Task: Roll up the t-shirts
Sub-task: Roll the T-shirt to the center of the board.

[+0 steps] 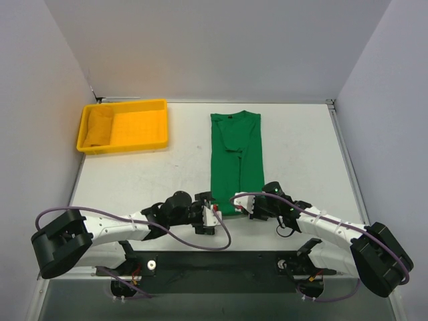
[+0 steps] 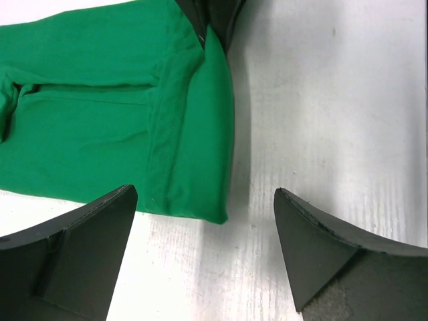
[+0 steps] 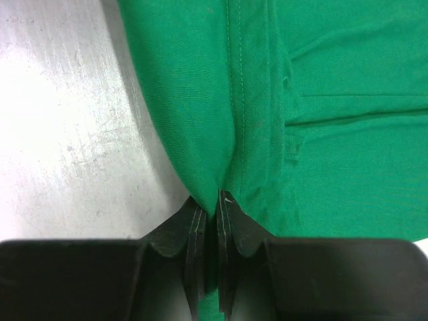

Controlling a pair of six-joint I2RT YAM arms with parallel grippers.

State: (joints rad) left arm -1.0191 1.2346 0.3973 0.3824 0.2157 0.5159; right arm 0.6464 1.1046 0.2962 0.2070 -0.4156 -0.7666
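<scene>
Meanwhile, on the table [image 1: 134, 180] right of the yellow tray [image 1: 160, 103], our right gripper [image 3: 217, 200] pinched the near hem of the lengthwise-folded green t-shirt [image 1: 234, 157], apparently to start the roll, while our left gripper [image 2: 204, 194] stood spread wide at the hem's other corner, gripping nothing.

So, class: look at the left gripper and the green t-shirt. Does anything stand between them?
Nothing visible does. The left gripper stands open right at the near corner of the t-shirt, with only bare table beside it. The right gripper is shut on the shirt's near edge.
</scene>
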